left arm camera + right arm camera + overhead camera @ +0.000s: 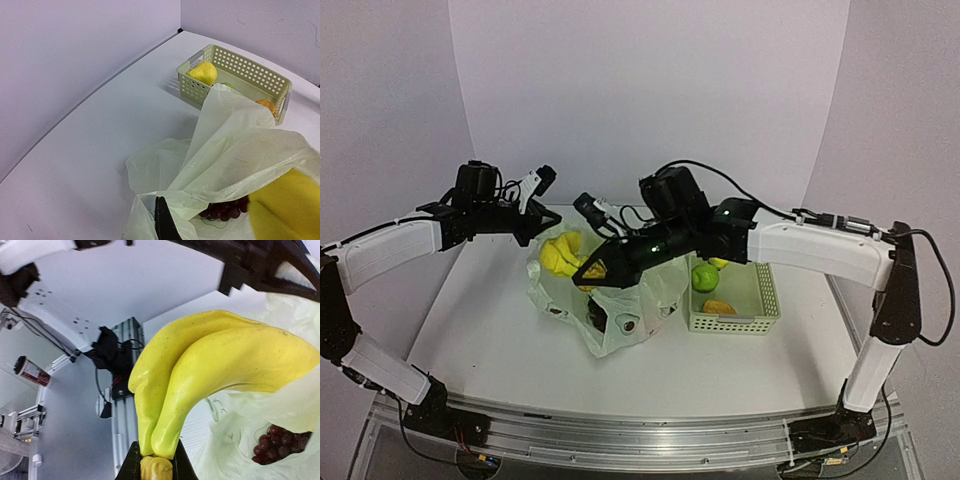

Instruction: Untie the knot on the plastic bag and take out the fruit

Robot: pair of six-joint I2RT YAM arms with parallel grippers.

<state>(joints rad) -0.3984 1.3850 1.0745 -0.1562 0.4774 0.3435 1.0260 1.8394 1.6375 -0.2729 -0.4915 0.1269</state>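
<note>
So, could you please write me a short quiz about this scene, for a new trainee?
1. True or false: the bananas lie in the basket.
2. Which fruit is inside the plastic bag? A) grapes B) green fruit C) orange piece
3. Which gripper holds the bananas, and at which part?
Key: 1. False. 2. A. 3. The right gripper, at the stem end.

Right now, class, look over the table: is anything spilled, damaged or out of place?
Nothing stands out. The bananas hang by their stem from the right fingers over the open plastic bag, grapes lie inside it, and other fruit sits in the basket.
</note>
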